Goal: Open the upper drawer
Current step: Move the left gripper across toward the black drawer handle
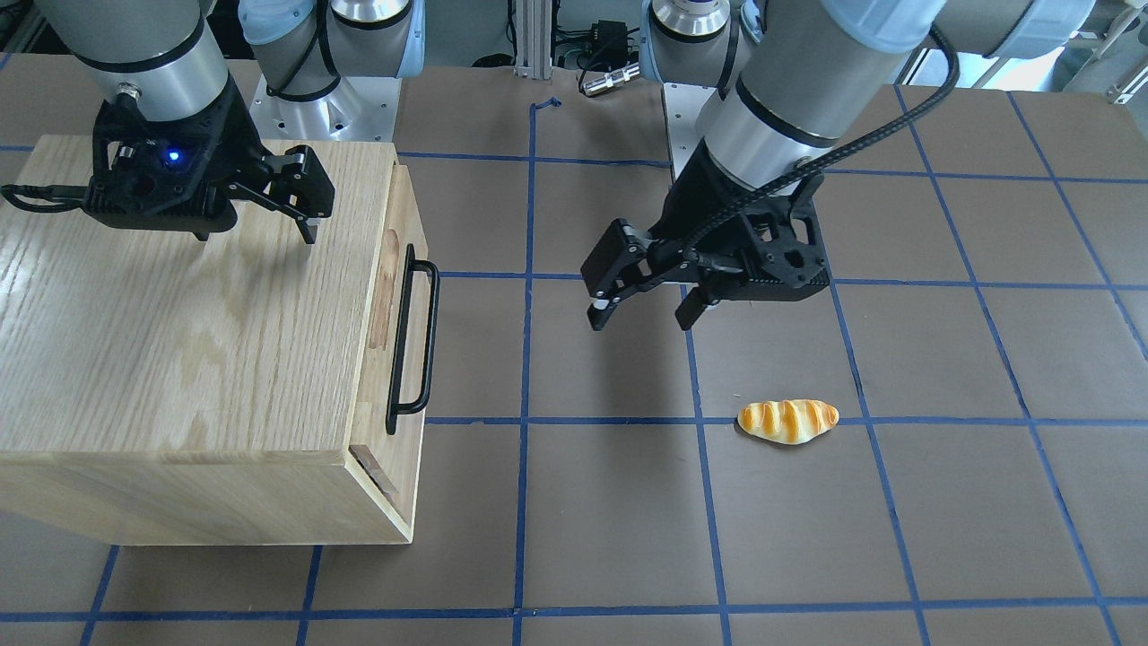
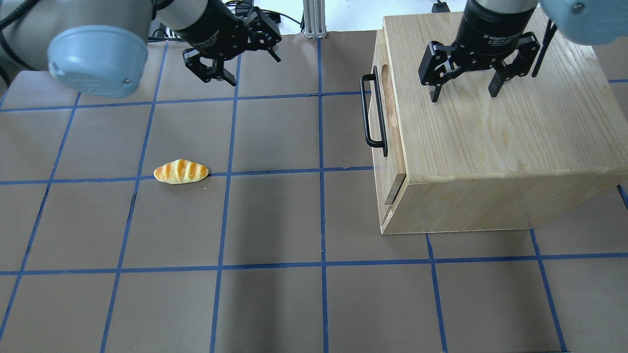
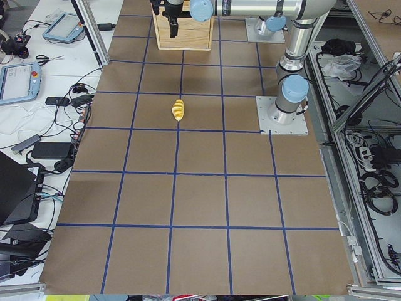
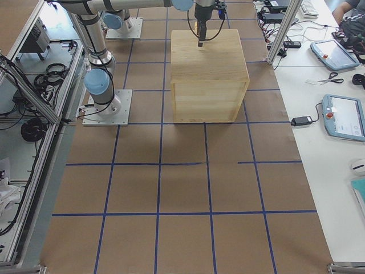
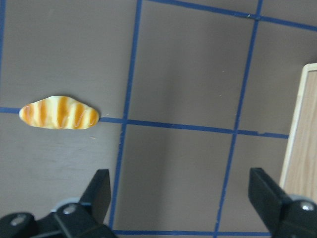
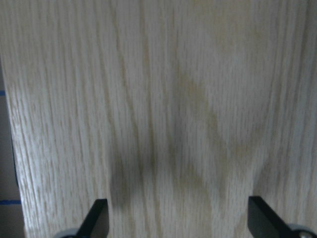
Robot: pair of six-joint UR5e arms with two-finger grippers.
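My left gripper [image 1: 642, 320] spread, empty; bar handle [image 2: 364, 110] of upper drawer [image 1: 387, 296] off to its right. I'd straddle bar mid-length, clamp firmly, pull straight. Right gripper [image 2: 464, 94] spread above cabinet [image 2: 490, 142].

Print on the right hand [image 2: 463, 94]: white letters on the black collar [image 2: 490, 37] above the fingers read "2F Adaptive"; the line runs on round the curve and the rest cannot be made out.
Where it shows: the overhead view only, small and slightly blurred.
Tablets [image 4: 344, 117] on the side benches: whatever their screens carry is too small to read.
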